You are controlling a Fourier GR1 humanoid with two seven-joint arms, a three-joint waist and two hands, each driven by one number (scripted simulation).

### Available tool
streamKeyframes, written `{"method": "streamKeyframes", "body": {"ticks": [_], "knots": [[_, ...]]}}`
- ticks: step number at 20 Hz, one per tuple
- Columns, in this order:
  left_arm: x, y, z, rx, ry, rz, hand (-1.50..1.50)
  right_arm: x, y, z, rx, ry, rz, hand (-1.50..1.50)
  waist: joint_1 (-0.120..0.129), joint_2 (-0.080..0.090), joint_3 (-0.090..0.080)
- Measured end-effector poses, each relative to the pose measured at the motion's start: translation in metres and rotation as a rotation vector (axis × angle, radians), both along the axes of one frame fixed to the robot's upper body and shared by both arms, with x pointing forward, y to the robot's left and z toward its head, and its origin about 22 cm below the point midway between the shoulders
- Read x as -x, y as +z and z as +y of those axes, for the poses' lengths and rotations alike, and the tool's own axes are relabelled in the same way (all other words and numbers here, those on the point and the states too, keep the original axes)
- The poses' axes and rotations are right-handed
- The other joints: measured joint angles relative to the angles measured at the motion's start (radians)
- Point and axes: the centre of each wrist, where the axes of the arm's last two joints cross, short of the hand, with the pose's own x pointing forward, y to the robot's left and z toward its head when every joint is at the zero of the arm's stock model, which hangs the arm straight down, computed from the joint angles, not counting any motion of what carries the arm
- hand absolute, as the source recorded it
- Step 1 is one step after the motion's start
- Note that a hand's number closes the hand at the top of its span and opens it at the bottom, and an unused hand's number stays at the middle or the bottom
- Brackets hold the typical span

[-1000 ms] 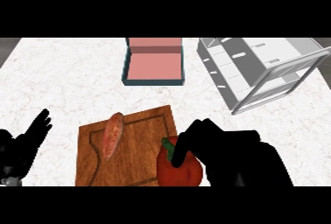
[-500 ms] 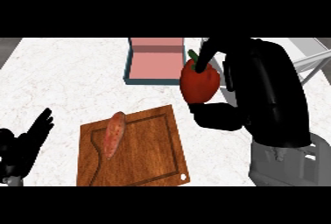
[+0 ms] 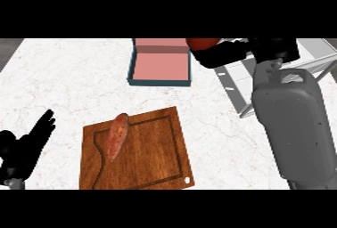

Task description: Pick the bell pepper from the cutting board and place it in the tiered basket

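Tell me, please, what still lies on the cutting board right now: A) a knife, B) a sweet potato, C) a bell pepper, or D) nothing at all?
B: only the sweet potato lies on the cutting board; the bell pepper is up in the right hand.

White marble counter [image 3: 79, 84], dark floor strip at far-left corner.

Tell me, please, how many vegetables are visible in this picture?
2. A sweet potato lies on the cutting board. A red bell pepper is held in the right hand at the picture's top, partly hidden by its fingers, near the tiered basket.
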Motion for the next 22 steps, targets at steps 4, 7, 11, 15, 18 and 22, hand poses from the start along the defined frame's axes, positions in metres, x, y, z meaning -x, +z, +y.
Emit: {"method": "streamKeyframes", "body": {"ticks": [4,7,11,15,18,22], "knots": [[-0.003,-0.001,-0.004,-0.001,0.006,-0.008,0.0,-0.032,0.007,-0.013,-0.024,0.007,0.003,1.5,-0.001,-0.001,0.001],[-0.007,0.0,-0.005,-0.003,0.005,-0.002,0.0,-0.048,0.008,-0.018,0.074,-0.021,-0.029,1.5,-0.001,0.001,-0.002],[-0.007,0.002,-0.002,0.002,0.002,-0.004,0.0,-0.056,0.016,-0.034,0.39,-0.1,-0.116,1.5,0.004,0.003,-0.003],[-0.006,0.002,-0.006,0.003,-0.005,-0.003,0.0,-0.068,0.027,-0.05,0.595,-0.124,-0.168,1.5,0.011,0.004,-0.002],[-0.007,0.002,-0.009,-0.005,-0.005,0.0,0.0,-0.08,0.034,-0.058,0.683,-0.115,-0.19,1.5,0.012,0.004,-0.002],[-0.007,0.004,-0.007,-0.008,-0.004,0.004,0.0,-0.094,0.042,-0.066,0.755,-0.096,-0.204,1.5,0.013,0.004,-0.001]]}}
